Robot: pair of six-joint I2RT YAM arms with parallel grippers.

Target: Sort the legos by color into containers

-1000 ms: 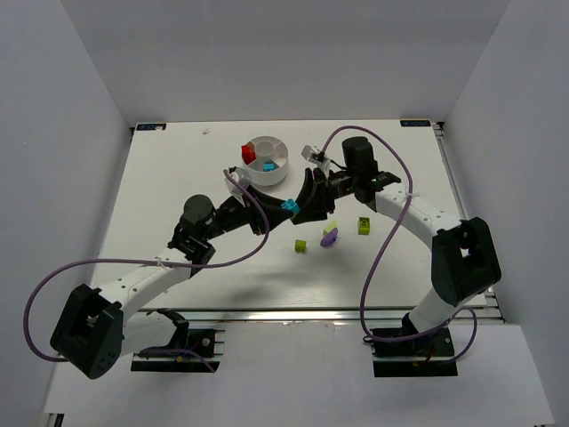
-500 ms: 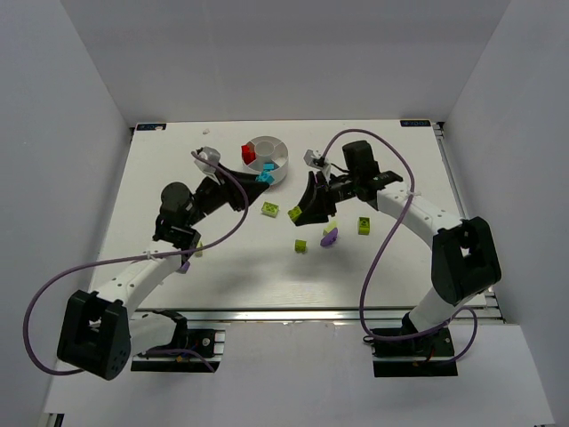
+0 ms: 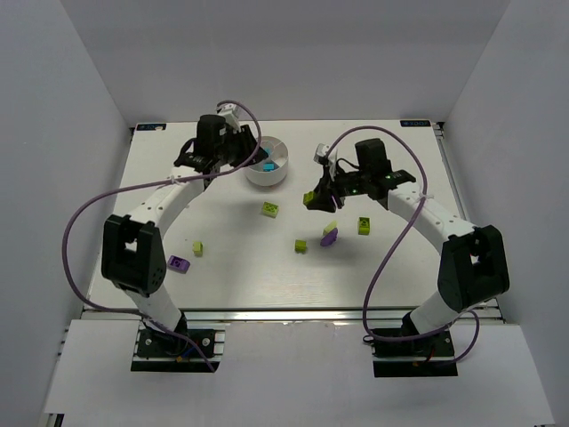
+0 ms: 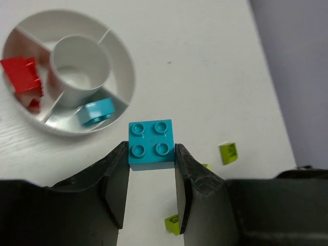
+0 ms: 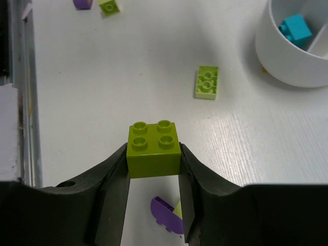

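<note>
No text, number or brand can be read in any view. At the far corners of the worktop (image 3: 231, 267) sit two small dark tags, a left tag (image 3: 148, 126) and a right tag (image 3: 415, 123). Whatever is printed on them is too small to make out. In the wrist views, the studs of the cyan brick (image 4: 151, 144) and the green brick (image 5: 154, 147) show faint raised marks, too blurred to read.
</note>
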